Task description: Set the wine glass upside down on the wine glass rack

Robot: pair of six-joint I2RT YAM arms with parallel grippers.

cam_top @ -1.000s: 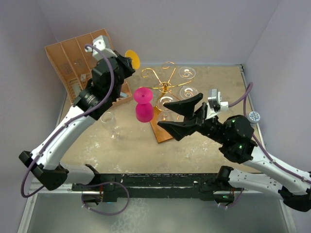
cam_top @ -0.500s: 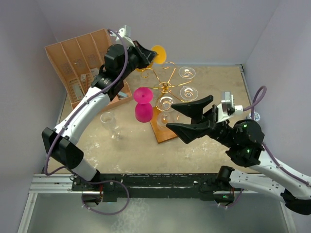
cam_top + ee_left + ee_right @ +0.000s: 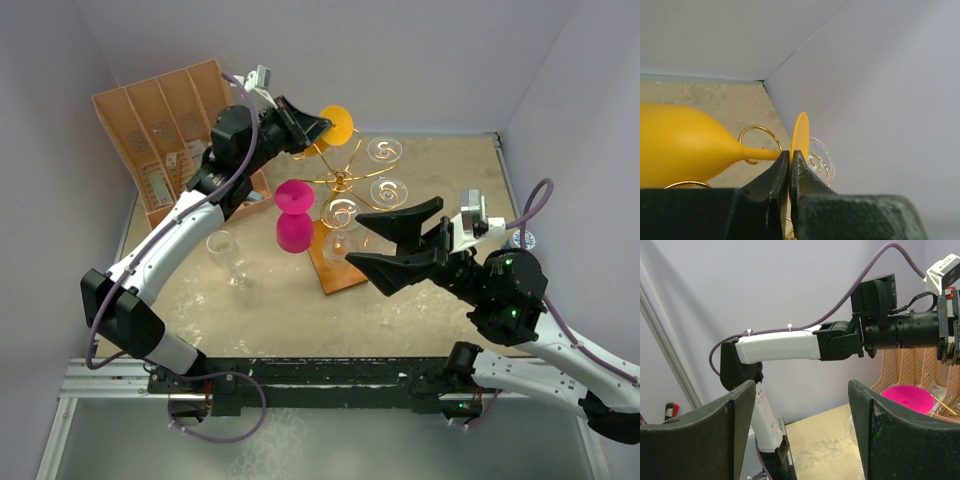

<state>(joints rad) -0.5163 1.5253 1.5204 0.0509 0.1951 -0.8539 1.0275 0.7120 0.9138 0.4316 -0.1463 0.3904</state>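
Wine glass [image 3: 685, 145], yellow: pinched by foot in left gripper [image 3: 790, 161], apparently over far-left arm of wine glass rack [image 3: 340, 181]. Next needs lowering, slotting stem. Right gripper [image 3: 355, 237] agape.

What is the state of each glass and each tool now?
yellow wine glass: held upside down by its foot, beside the wine glass rack
left tool: shut on the yellow wine glass
right tool: open, empty
pink glass: upside down, untouched
hung clear glasses: feet up
loose clear glass: upright, untouched
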